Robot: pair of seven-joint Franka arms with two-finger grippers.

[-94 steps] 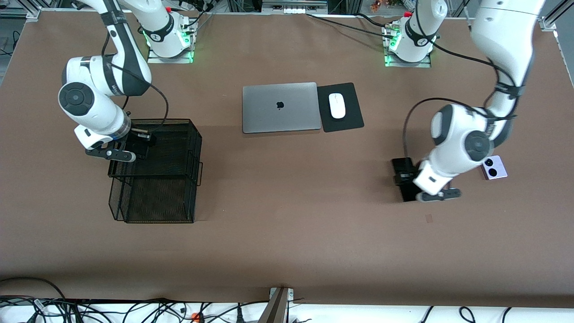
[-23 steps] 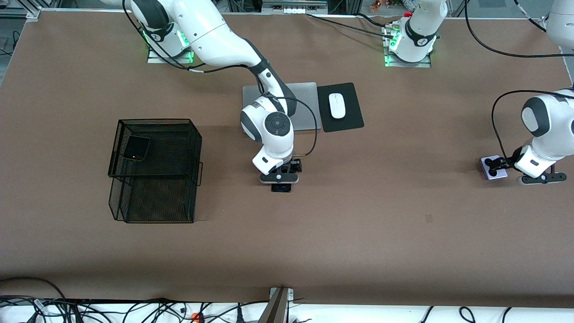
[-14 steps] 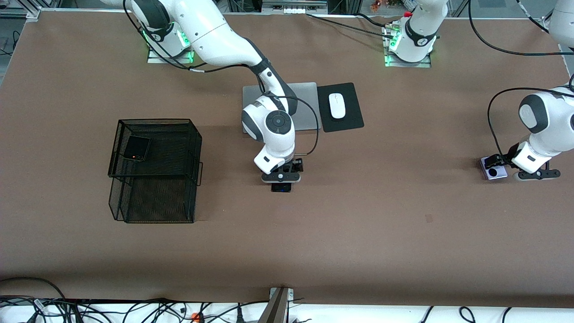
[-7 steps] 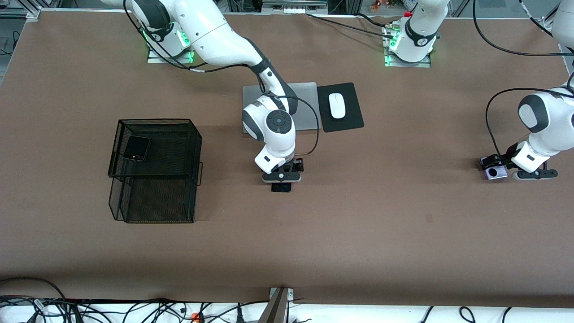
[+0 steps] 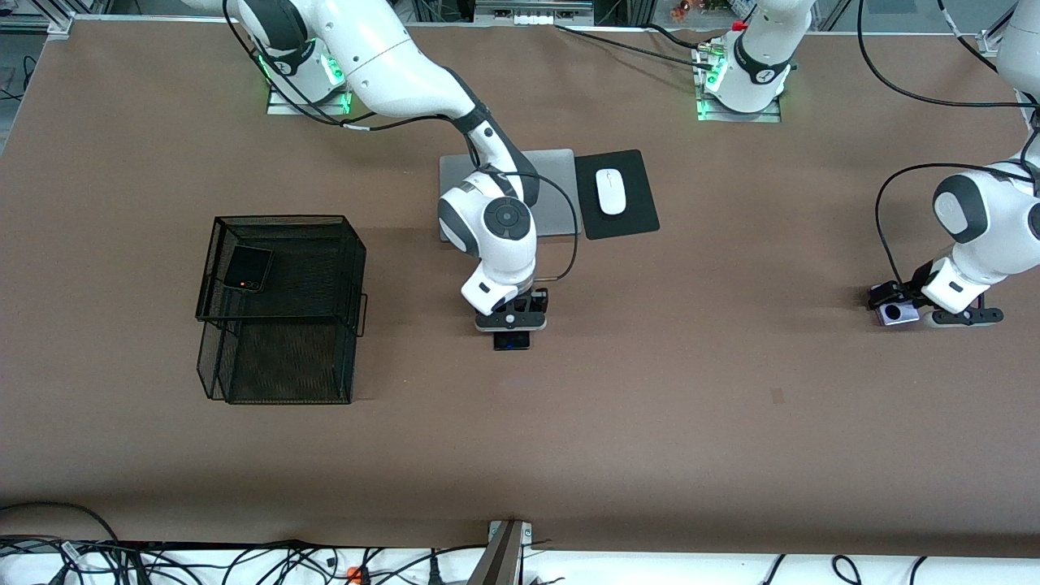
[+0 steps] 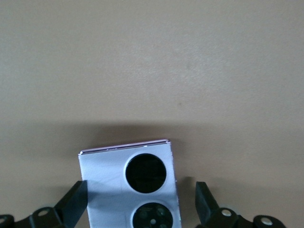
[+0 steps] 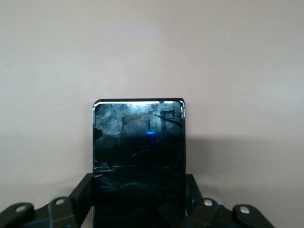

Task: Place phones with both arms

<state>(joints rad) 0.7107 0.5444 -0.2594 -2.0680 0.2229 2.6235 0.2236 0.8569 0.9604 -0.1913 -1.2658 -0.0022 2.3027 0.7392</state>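
My right gripper (image 5: pixel 511 322) is in the middle of the table, nearer the front camera than the laptop. It is shut on a slim black bar phone (image 5: pixel 512 340). In the right wrist view both fingers (image 7: pixel 83 191) press the long edges of this phone (image 7: pixel 138 137). At the left arm's end, my left gripper (image 5: pixel 896 302) is open and low around a lavender-white phone (image 5: pixel 892 314). The two black circles of that phone (image 6: pixel 128 183) show in the left wrist view; one finger (image 6: pixel 74 207) is at its edge, the other stands apart. A square black folded phone (image 5: pixel 248 268) lies in the mesh basket's upper tier.
A black two-tier wire mesh basket (image 5: pixel 351 268) stands toward the right arm's end. A silver laptop (image 5: pixel 556 195) and a white mouse (image 5: pixel 611 192) on a black pad (image 5: pixel 638 215) sit between the bases. Cables run along the table's front edge.
My right gripper's fingers have closed onto the black bar phone. The left gripper has slid a little farther over the lavender-white phone and stays open.
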